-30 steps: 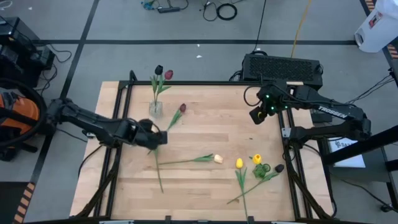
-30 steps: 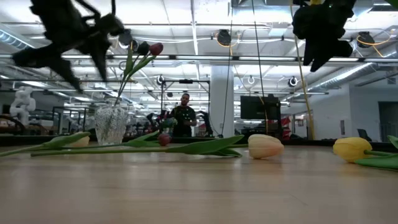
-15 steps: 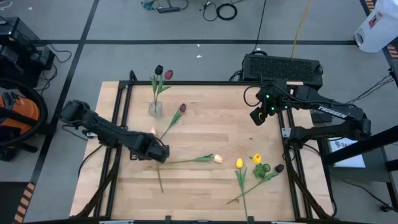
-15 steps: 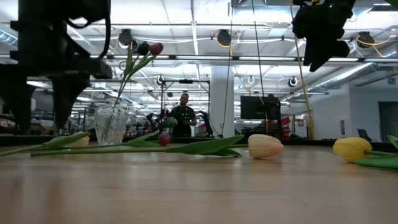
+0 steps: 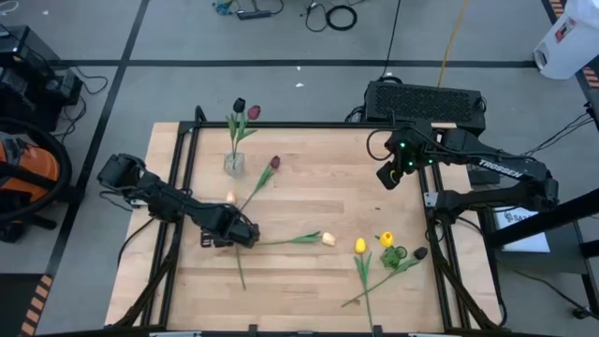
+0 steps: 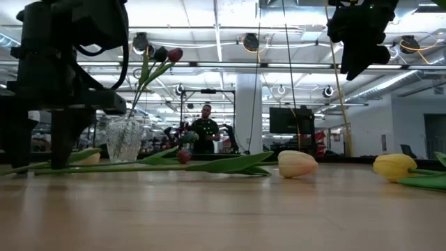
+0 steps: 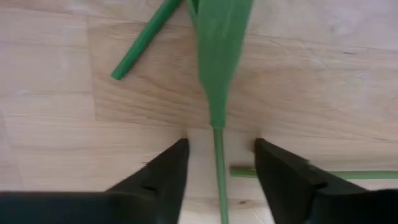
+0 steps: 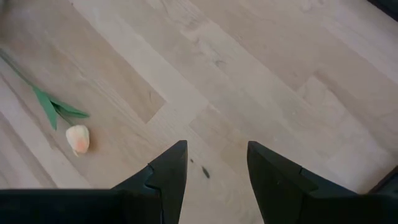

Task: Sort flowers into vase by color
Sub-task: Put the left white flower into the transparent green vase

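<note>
My left gripper (image 5: 240, 236) (image 7: 217, 146) is open and points down, low over the wood. Its fingers stand either side of a thin green stem (image 7: 218, 165) with a long leaf (image 7: 219, 43), not touching it. That stem runs near to far. A small peach head (image 5: 229, 196) shows just beyond the gripper. A dark red tulip (image 5: 274, 162) lies slanting beside it. A cream tulip (image 5: 328, 239) lies with its stem end (image 7: 239, 170) by the fingers. The glass vase (image 5: 233, 165) holds a near-black and a red tulip. My right gripper (image 5: 386, 176) hangs open, high at the right.
Two yellow tulips (image 5: 359, 245) (image 5: 387, 240) and a near-black one (image 5: 420, 253) lie crossed near the right near corner. A black frame (image 5: 187, 187) edges the wooden top. Bare wood (image 5: 318, 187) lies between the vase and my right arm. A person stands far off in the room (image 6: 206, 129).
My left gripper has moved from beside the vase toward the near edge and come down. It has tipped from a slant to pointing straight down, and its fingers now straddle the stem. The flowers have stayed where they were.
</note>
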Tool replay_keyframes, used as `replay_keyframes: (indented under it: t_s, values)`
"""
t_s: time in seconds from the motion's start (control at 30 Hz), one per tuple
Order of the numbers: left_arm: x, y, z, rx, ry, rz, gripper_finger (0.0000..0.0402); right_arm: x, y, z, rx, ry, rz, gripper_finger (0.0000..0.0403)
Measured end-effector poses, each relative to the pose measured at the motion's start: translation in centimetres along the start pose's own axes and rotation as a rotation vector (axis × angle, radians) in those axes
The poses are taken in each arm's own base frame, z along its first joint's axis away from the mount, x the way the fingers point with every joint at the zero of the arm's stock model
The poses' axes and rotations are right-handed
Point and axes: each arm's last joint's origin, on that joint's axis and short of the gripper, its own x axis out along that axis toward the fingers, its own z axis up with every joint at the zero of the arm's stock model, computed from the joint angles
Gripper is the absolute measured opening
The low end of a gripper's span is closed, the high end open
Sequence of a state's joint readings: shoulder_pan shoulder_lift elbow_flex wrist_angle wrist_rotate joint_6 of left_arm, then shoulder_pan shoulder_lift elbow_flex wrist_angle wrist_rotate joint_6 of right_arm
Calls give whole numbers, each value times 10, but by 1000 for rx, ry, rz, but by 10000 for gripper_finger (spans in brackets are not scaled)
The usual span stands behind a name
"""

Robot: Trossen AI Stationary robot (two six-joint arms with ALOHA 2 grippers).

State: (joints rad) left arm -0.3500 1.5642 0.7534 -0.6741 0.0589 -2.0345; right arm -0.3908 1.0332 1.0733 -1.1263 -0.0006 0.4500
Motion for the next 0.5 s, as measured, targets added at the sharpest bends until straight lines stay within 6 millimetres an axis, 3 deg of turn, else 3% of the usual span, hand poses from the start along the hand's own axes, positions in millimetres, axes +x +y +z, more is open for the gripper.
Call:
replay_keyframes:
  t_s: [0.23,0.4,0.5]
  values:
    - [-4,2,2,9,-3,-2,21,0,0,0,-14,-2,1,160]
    - [-12,4,3,44,-7,-34,9,0,0,1,-19,-6,3,160]
    - [-30,0,2,63,-67,-140,5,0,1,2,-25,-18,9,160]
